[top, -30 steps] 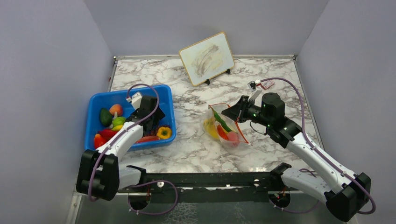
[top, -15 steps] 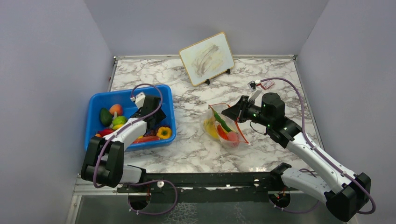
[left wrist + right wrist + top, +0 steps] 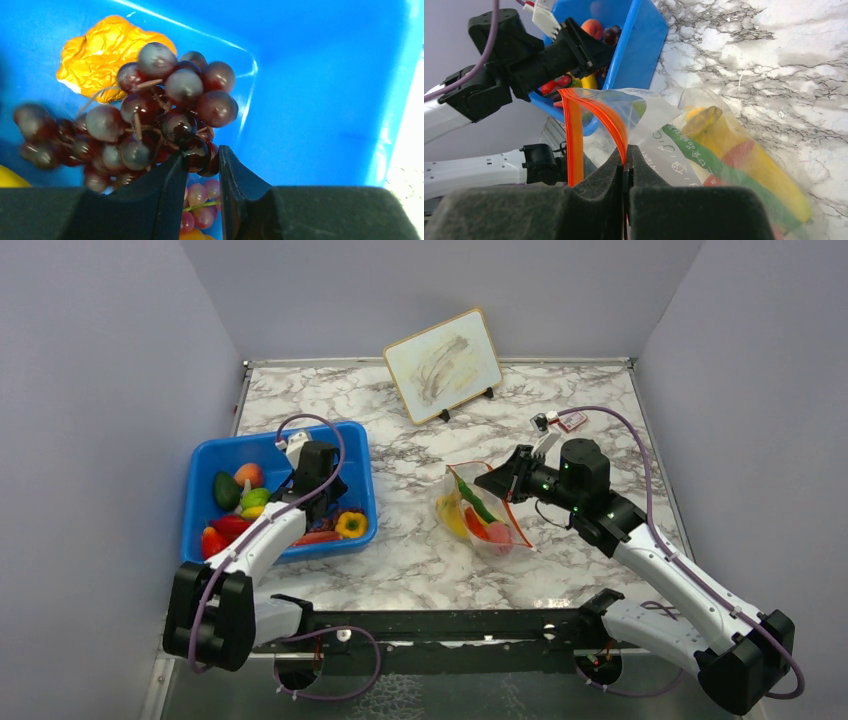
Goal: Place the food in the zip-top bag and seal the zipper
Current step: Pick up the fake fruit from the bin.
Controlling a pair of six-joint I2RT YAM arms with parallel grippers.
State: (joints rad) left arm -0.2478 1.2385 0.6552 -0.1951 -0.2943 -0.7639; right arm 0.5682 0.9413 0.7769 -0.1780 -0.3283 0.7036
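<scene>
Top external view: the blue bin (image 3: pixel 255 447) sits against the left edge of the bench (image 3: pixel 400 570), loaded with toy produce, with a yellow pepper (image 3: pixel 350 525) in its near right corner. A framed board (image 3: pixel 443 365) leans at the far edge, well apart from the action. The left end effector (image 3: pixel 199 167) is down inside the bin, its fingers closed on a berry at the underside of the purple grapes (image 3: pixel 170 110). An orange crinkled piece (image 3: pixel 102 55) sits just behind the bunch, and the bin's right wall stands between the grapes and the bag. Mid-bench, a touch right of centre, lies the zip-top bag (image 3: pixel 478 515), long axis diagonal, mouth on the right side, bottom toward the left. The right end effector (image 3: pixel 625 165) pinches the orange zipper (image 3: pixel 573 135), holding the mouth gaping. Bananas (image 3: pixel 724 145) and green and red pieces lie inside.
</scene>
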